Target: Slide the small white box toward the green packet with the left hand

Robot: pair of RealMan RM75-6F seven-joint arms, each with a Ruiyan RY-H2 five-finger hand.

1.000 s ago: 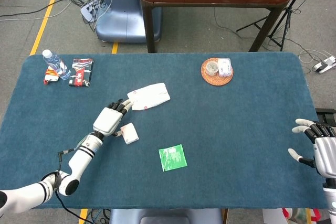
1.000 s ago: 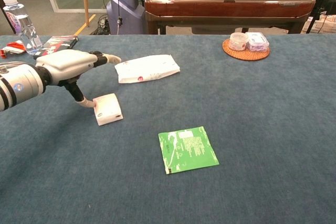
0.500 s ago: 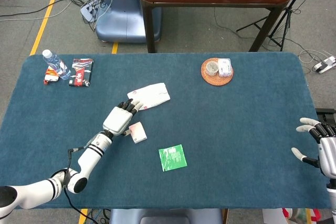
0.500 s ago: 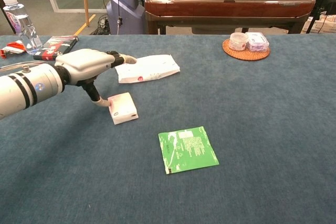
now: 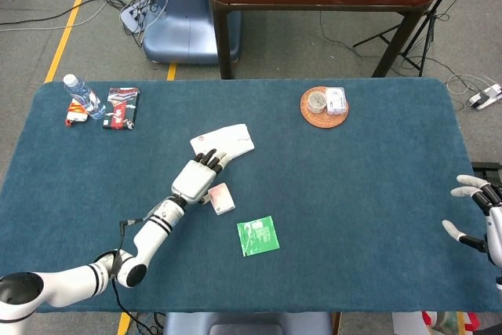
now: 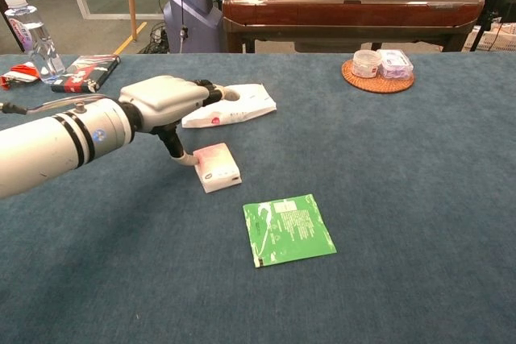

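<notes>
Fingers of my left hand (image 6: 165, 102) are spreading loosely, gripping nothing, one tip pressing the near-left edge of the small white box (image 6: 216, 167). It is lying flat on the bench (image 6: 419, 199), seemingly light and stiff, sliding easily. Rightward, near it, the green packet (image 6: 288, 229) is waiting.

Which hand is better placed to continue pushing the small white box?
The left hand: it touches the small white box. The right hand is at the right table edge.
</notes>
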